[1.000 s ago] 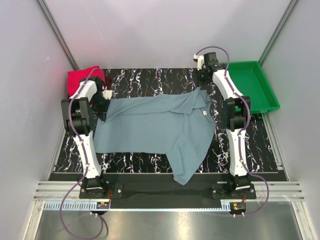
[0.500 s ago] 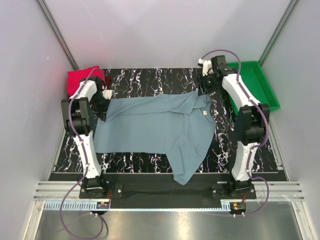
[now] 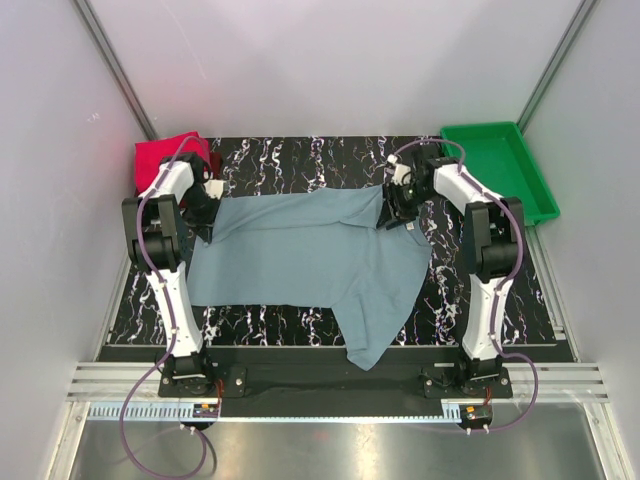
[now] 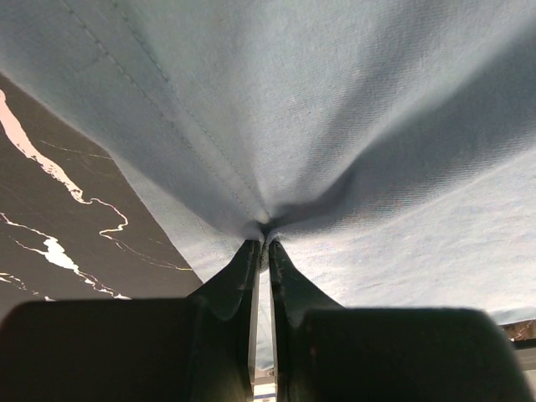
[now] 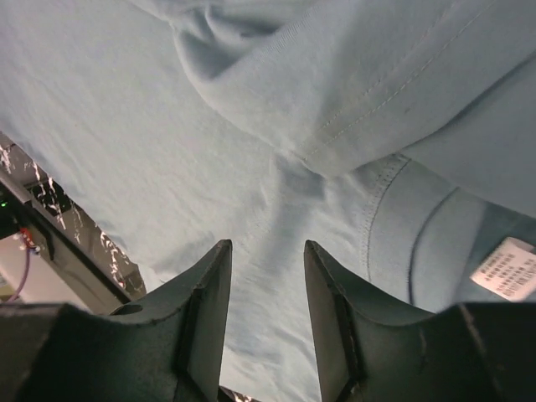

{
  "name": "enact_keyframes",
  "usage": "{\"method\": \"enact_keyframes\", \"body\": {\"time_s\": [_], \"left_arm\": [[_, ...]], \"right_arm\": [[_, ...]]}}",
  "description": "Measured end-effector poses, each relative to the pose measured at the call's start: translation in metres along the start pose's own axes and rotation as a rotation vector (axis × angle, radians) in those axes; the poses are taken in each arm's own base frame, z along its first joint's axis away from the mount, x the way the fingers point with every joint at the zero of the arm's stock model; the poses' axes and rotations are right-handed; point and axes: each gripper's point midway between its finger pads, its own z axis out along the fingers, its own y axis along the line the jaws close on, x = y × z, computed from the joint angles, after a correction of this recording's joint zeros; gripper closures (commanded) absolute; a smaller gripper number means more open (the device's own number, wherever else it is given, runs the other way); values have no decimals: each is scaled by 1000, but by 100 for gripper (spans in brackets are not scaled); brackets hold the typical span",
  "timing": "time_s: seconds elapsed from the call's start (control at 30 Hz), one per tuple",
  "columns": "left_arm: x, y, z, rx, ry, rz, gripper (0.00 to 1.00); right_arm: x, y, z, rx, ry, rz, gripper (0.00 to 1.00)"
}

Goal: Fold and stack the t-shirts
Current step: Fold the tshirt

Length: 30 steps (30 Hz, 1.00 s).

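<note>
A dusty grey-blue t-shirt [image 3: 310, 250] lies spread across the black marbled table [image 3: 290, 155], with one end hanging over the near edge. My left gripper [image 3: 205, 215] is at its left edge. In the left wrist view that gripper [image 4: 264, 243] is shut on a bunched pinch of the t-shirt [image 4: 335, 126]. My right gripper [image 3: 392, 205] hovers low over the collar end, its jaws open and empty. In the right wrist view it [image 5: 268, 247] sits above a rolled fold of cloth [image 5: 335, 92], and the white neck tag [image 5: 505, 268] is at the right. Folded red-pink t-shirts [image 3: 165, 155] lie at the back left.
A green plastic tray [image 3: 500, 170] stands at the back right corner of the table. Grey walls close in the left, right and back. The arm bases are bolted along the near rail [image 3: 330, 385].
My right arm has swung from the back near the tray down and left over the shirt's collar area, and its jaws have opened. The left gripper and the shirt have not moved.
</note>
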Motion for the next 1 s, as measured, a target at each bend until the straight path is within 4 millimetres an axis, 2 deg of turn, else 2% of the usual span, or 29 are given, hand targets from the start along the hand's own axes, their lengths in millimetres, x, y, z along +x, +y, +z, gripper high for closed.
{"method": "enact_keyframes", "body": {"time_s": [0.17, 0.33, 0.77, 1.0], "left_arm": [[0, 0, 0, -1, -1, -2, 90], [0, 0, -1, -2, -2, -3, 90], [0, 0, 0, -2, -2, -2, 91], [1, 1, 0, -7, -1, -2, 91]], "right_arm": [[10, 1, 11, -40, 36, 52, 54], [6, -1, 16, -49, 34, 60, 54], [1, -28, 34, 40, 29, 70, 53], [-6, -33, 40, 46, 11, 81, 56]]}}
